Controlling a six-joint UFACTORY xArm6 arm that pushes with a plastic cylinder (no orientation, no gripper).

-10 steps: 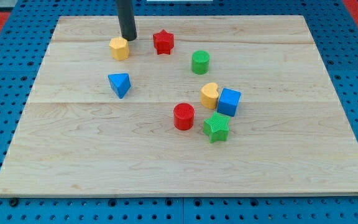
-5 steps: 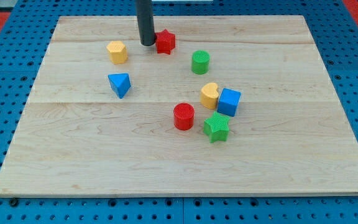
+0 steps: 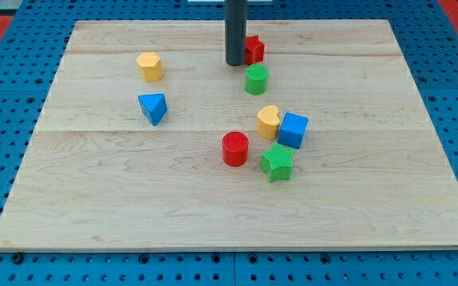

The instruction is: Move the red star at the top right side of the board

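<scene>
While pressed against the left side of the red star [image 3: 253,49] near the frame's top centre, my tip [image 3: 234,63] is seen just above-left of the green cylinder [image 3: 256,79]; no fingers are fitted.

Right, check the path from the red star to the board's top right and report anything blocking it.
Nothing visible blocks it. My tip sits against the red star on its left side in the view. The green cylinder stands just below the star, off the line. The wooden board shows no blocks toward its top right corner.
</scene>
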